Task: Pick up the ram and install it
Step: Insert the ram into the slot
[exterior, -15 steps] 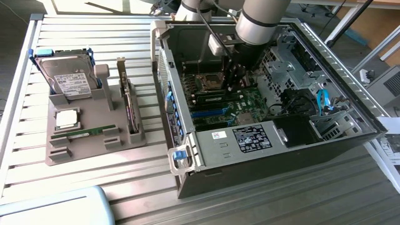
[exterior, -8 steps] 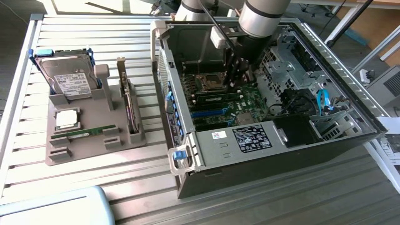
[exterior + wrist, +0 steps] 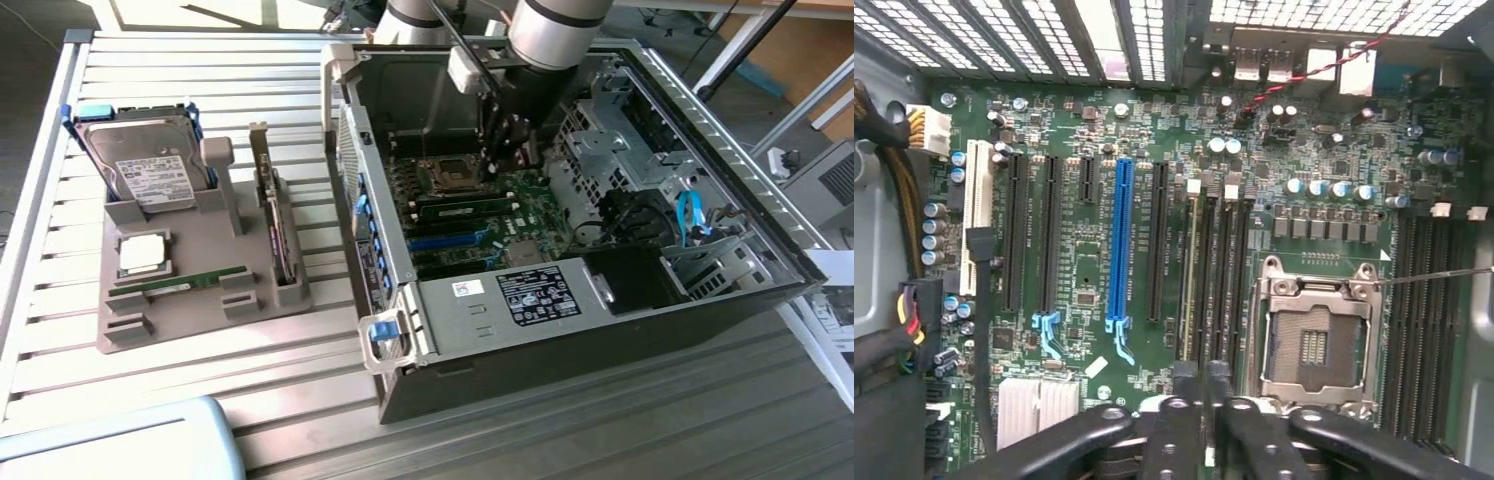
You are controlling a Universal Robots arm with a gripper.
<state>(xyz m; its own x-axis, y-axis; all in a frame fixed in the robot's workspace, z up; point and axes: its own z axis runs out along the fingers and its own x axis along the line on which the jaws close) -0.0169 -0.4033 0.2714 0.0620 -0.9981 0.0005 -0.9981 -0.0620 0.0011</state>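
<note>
- A black steel computer case (image 3: 627, 345) lies on its side on the slatted metal table (image 3: 294, 400) with its panel off. This is probably so that the board inside faces up for a reach from above.
- The grey-sleeved robot arm (image 3: 554, 30) comes into the case from 12 o'clock.
- A grey moulded parts tray (image 3: 187, 245) sits at 9 o'clock of the case. Its recesses seem meant to hold each part in a fixed pose.
- The green motherboard (image 3: 534, 215) (image 3: 1084, 290) covers the case floor, with its square metal processor socket (image 3: 445, 175) (image 3: 1314, 340) empty.
- The black gripper (image 3: 507, 140) (image 3: 1202, 385) hangs low over the board, at about 2 o'clock of the socket and above the dark memory slots (image 3: 1214, 270). I cannot tell whether it is clenched or released, and nothing shows in its hold.
- The ram (image 3: 180, 285), a long narrow green circuit-board stick, stands on its long edge in the tray's slotted holders at 6 o'clock of the square silver-topped processor chip (image 3: 143, 255). It is well apart from the gripper and not yet picked up.
</note>
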